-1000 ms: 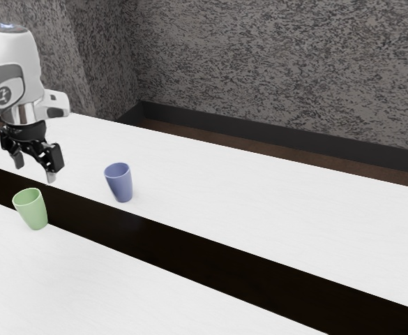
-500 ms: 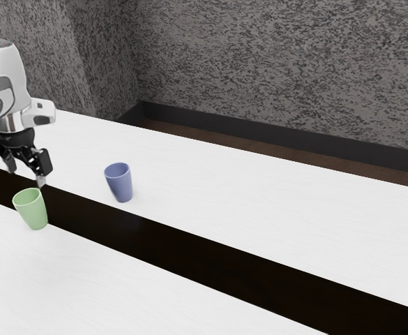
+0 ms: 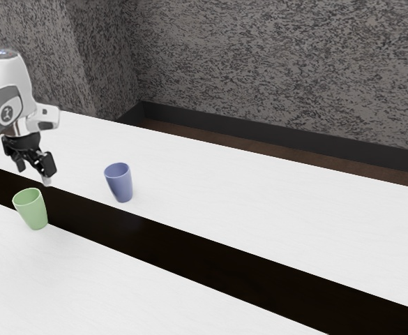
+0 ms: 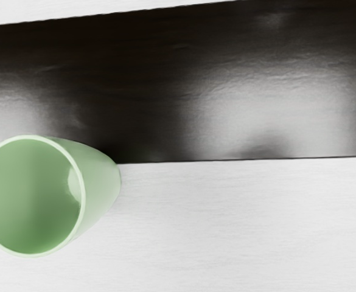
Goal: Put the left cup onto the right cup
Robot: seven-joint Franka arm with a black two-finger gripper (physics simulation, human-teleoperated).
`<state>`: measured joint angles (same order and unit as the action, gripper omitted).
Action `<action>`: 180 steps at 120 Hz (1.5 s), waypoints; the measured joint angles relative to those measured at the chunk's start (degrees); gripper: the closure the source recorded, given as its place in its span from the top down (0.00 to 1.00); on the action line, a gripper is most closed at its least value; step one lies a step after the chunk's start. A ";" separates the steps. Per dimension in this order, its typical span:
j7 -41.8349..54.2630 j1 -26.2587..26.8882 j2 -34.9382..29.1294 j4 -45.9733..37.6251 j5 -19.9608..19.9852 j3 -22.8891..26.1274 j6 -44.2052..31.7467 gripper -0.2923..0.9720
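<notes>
A pale green cup (image 3: 31, 207) stands upright at the exterior view's left, on the near white strip beside the dark band. A blue cup (image 3: 118, 181) stands upright to its right, on the far white strip. My black gripper (image 3: 33, 169) hangs open just above and slightly behind the green cup, holding nothing. In the wrist view the green cup (image 4: 41, 194) shows from above with its mouth open and hollow inside, sitting off to one side of my hand.
The table (image 3: 273, 202) is white with a wide glossy dark band (image 3: 210, 262) running diagonally across it. A speckled grey wall (image 3: 280, 63) with a dark baseboard stands behind. The tabletop stretches far toward the exterior view's right.
My hand moved toward the exterior view's left and away from the blue cup, then settled above the green cup and turned a little. Both cups stayed put.
</notes>
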<state>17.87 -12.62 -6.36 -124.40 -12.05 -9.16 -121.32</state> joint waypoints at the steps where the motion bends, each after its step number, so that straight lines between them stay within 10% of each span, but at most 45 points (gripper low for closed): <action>1: 0.09 -0.02 0.08 -0.01 0.01 -0.06 -0.10 0.77; 180: 14.10 -0.72 15.10 1.33 7.55 -4.90 -14.50 0.77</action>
<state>31.97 -13.34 8.74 -123.07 -4.50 -14.06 -135.82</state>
